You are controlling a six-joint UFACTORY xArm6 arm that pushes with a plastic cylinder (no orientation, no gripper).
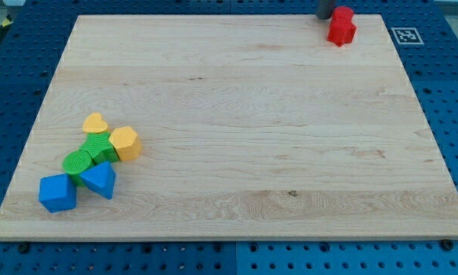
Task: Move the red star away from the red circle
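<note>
A red mass (341,27) sits at the board's top right corner, close to the top edge. It looks like two red blocks pressed together, a smaller part at the top (343,13) and a wider part below (340,32). I cannot tell which is the star and which the circle. My tip (324,17) is a dark stub at the view's top edge, just left of the red mass and touching it or nearly so. Most of the rod is cut off by the frame.
A cluster lies at the lower left of the wooden board (237,130): yellow heart (95,123), yellow hexagon (125,143), two green blocks (99,150) (78,163), blue triangle (100,179), blue block (57,192). A black-and-white marker (406,35) lies off the top right corner.
</note>
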